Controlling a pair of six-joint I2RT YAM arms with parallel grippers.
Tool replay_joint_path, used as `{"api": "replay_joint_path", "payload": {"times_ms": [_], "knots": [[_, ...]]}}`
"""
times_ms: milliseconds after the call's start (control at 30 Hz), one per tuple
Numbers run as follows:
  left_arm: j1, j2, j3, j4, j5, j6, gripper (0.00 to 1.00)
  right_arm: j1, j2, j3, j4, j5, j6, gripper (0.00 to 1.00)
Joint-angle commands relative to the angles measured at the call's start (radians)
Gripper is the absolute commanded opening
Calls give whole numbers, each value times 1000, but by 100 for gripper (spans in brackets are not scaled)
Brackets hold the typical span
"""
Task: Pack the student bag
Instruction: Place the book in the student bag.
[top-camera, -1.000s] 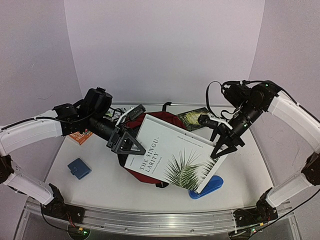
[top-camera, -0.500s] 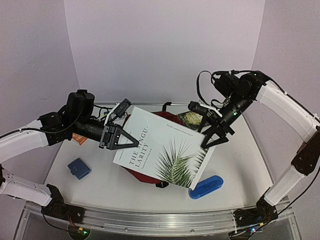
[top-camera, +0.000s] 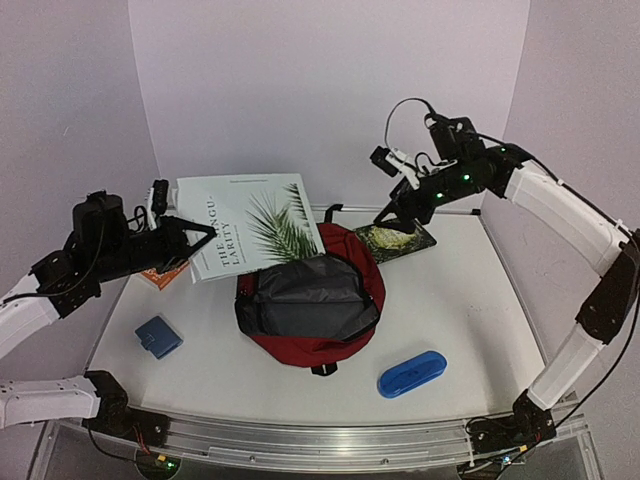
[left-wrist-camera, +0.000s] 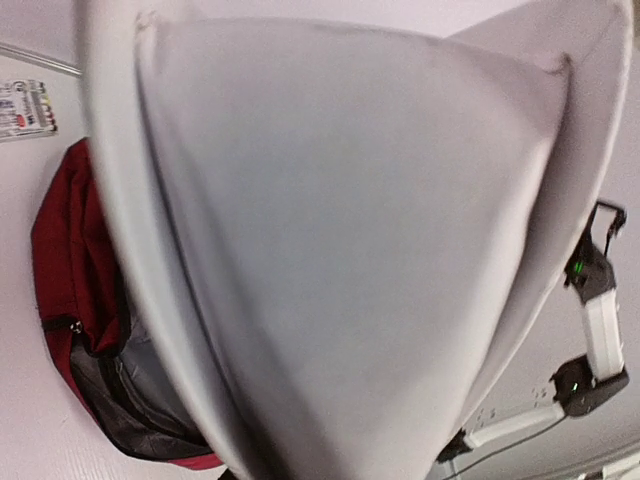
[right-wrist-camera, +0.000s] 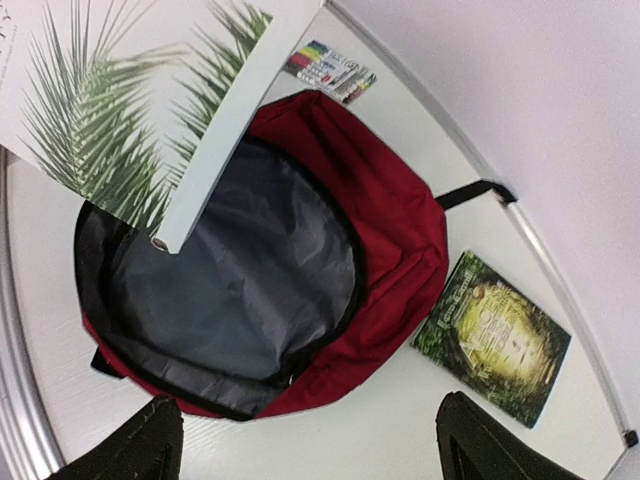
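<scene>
Table: bag, 3 books; L hand prob. grips white book, R hand agape.

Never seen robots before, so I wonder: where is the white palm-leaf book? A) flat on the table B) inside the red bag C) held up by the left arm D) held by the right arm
C: the left gripper holds the white book aloft, beside the student bag.
</scene>
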Motion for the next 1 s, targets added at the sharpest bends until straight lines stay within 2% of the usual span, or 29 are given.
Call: {"api": "replay_joint_path", "payload": {"times_ms": [0,133,233,433,700,800,967], "knots": [[-1,-121,-47,19,-253,-204,0,176,51,-107,277,251,-53,85],[-2,-220,-91,-64,-327,-309,0,249,158,-154,372,358,-131,81],[-2,-262,-108,-127,-352,-372,0,279,238,-160,423,384,-174,80],[-2,-349,-151,-174,-381,-447,0,338,404,-106,473,410,-210,75],[-3,-465,-178,-290,-436,-508,0,358,570,-28,499,465,-256,73],[-3,-468,-172,-303,-427,-503,0,359,624,17,503,499,-252,60],[-2,-471,-158,-332,-418,-486,0,358,689,135,507,545,-165,12]]}}
